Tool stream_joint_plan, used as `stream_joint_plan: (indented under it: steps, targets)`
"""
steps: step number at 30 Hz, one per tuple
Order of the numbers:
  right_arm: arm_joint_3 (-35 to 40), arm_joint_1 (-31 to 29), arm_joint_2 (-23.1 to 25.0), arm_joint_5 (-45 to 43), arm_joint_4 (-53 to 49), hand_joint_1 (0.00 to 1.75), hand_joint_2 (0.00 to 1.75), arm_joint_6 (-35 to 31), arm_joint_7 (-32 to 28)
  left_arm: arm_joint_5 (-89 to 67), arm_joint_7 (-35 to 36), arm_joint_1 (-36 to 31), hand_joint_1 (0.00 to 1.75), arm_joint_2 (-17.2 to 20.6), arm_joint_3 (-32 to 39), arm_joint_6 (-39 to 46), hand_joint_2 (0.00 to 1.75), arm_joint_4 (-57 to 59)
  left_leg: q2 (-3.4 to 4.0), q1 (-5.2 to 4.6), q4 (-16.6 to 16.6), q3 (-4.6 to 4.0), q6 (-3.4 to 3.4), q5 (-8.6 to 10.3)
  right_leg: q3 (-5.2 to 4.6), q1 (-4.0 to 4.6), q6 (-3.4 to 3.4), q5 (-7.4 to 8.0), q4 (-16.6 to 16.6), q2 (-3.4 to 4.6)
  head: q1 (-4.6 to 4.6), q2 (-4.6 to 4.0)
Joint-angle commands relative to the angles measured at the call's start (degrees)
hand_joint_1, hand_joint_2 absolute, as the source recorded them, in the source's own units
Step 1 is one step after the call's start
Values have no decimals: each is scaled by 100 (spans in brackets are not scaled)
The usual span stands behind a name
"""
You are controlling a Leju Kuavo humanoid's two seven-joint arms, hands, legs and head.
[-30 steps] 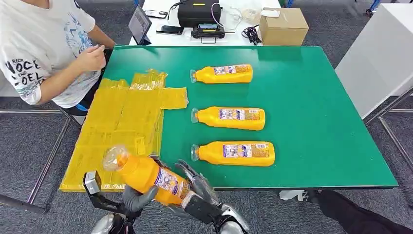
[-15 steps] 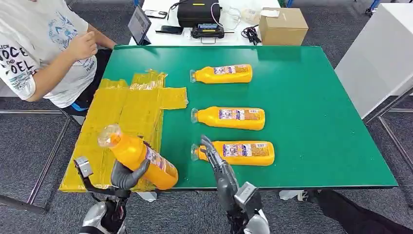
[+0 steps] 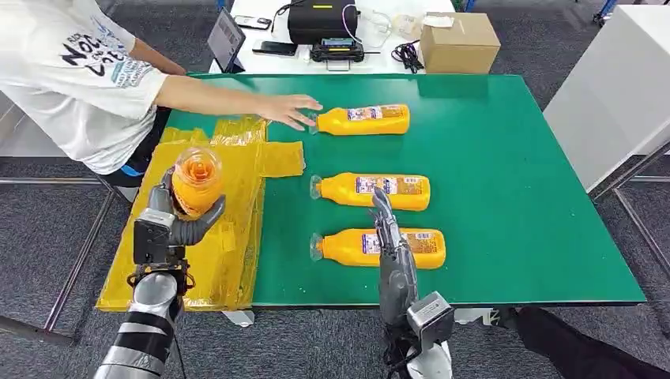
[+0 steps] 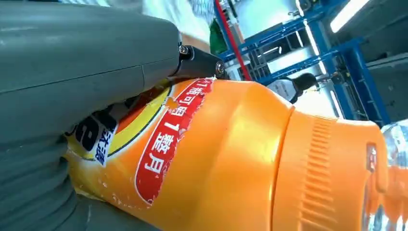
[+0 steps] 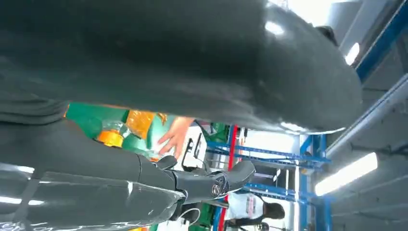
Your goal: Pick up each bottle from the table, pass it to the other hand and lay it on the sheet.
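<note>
Head view: left robot hand (image 3: 175, 217) grips an orange bottle (image 3: 195, 180) raised over the yellow sheet (image 3: 207, 207), its clear cap end toward the camera. Right robot hand (image 3: 391, 241) is empty, fingers stretched out over the nearest of three bottles (image 3: 383, 248) lying on the green bench (image 3: 513, 197). A person's hand (image 3: 286, 109) reaches toward the farthest bottle (image 3: 362, 120).

Left wrist view: grey thumb and palm wrap the labelled bottle body (image 4: 231, 159).

Right wrist view: dark fingers (image 5: 211, 180) lie extended, holding nothing.
</note>
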Motion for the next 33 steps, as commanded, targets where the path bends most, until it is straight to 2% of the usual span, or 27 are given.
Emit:
stream_joint_plan:
  steps: [1,3,7,8,10,21,24,33]
  targets:
    - [179,-371,-20,68,187,0,0,-402,-2,-2250,137,-1130,175,343,184,1404,175,1050,0,10,8,7,-11,-6,9,11,-14,-5,5,-3,-2,0]
    - [279,-491,-38,95,371,0,0,-393,21,-3115,428,-1454,175,475,113,1679,175,1479,-2,11,5,3,-11,-2,6,12,-13,-1,2,-3,0,0]
    - [281,-608,-22,-43,539,0,0,-300,54,-4242,970,-1891,175,647,-149,1320,175,2450,5,11,-2,16,-12,-1,16,12,-15,2,-4,4,-2,0]
    - [287,-641,-24,-63,530,0,0,-264,53,-4837,1284,-2048,175,747,-348,1321,175,2909,1,7,-4,16,-10,1,16,7,-12,1,-4,0,0,0]
    - [299,-649,-16,-89,471,0,0,-210,70,-4898,1331,-2182,175,756,-313,1343,175,3399,-1,9,-4,22,-13,1,23,9,-14,-1,-4,-2,0,0]
    - [308,-636,-17,-89,452,0,0,-205,80,-4867,1281,-2199,175,755,-313,1398,175,3476,4,4,-1,1,-9,2,1,4,-6,0,0,3,0,0]
    - [384,-682,-48,-69,450,0,0,-103,118,-5989,1952,-2360,175,985,-771,1197,175,3962,5,7,1,1,-10,1,1,6,-7,1,1,4,0,0]
    - [508,-790,-40,-31,551,0,0,43,226,-6066,1906,-2617,175,1010,-565,285,175,4608,15,14,6,16,-16,-8,13,14,-15,-5,3,12,0,0]
